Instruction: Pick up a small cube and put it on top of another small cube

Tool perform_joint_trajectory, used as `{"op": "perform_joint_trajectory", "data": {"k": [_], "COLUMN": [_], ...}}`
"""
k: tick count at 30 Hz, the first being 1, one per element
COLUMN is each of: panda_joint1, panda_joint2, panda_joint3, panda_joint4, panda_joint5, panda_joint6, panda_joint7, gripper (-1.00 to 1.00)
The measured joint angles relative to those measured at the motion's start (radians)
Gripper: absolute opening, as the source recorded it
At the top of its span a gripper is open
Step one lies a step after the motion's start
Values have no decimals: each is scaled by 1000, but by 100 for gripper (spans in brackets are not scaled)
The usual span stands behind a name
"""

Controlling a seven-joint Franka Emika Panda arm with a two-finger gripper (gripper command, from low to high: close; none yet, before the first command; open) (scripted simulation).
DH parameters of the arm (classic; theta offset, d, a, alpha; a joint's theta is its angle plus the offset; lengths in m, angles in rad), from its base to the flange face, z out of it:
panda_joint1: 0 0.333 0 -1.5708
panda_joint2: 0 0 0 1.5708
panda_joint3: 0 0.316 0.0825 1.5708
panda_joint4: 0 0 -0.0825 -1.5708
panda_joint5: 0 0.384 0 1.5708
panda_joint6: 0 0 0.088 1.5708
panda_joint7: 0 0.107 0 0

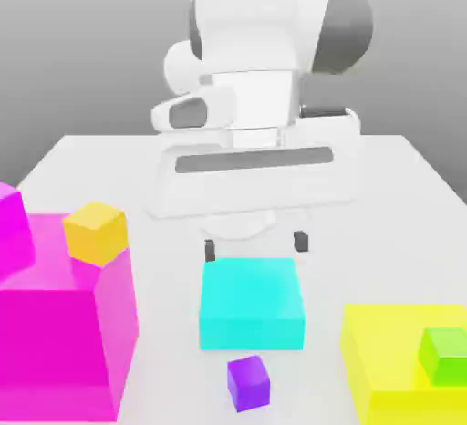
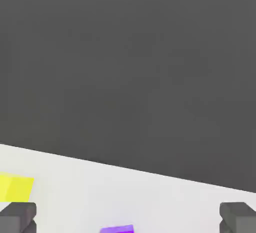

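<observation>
Three small cubes: purple [image 1: 248,382], orange [image 1: 95,233], green [image 1: 444,356]; three big blocks.

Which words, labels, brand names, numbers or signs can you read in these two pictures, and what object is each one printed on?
None: no readable text in the exterior or hand view.
The purple cube, orange cube, green cube, cyan block, magenta block, yellow block, table and white arm are plain.

your tabletop [image 1: 100,163], white: carries magenta block [image 1: 55,341], cyan block [image 1: 252,303], yellow block [image 1: 392,359], small purple cube [image 1: 248,383].
</observation>
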Motion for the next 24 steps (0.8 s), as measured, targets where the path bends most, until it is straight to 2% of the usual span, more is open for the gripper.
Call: {"op": "perform_joint_trajectory", "data": {"k": [6, 11, 12, 19, 24], "panda_joint1": [5, -9, -13, -15, -2], "panda_joint2": [216, 397, 433, 442, 287], "panda_joint3": [1, 18, 23, 25, 8], "panda_joint4": [-59, -39, -32, -30, -62], "panda_joint5": [-20, -10, -6, -8, -26], "panda_joint6": [103, 236, 265, 271, 148], "panda_joint7": [-43, -60, -63, -62, -48], "gripper": [0, 0, -100, -100, -100]}}
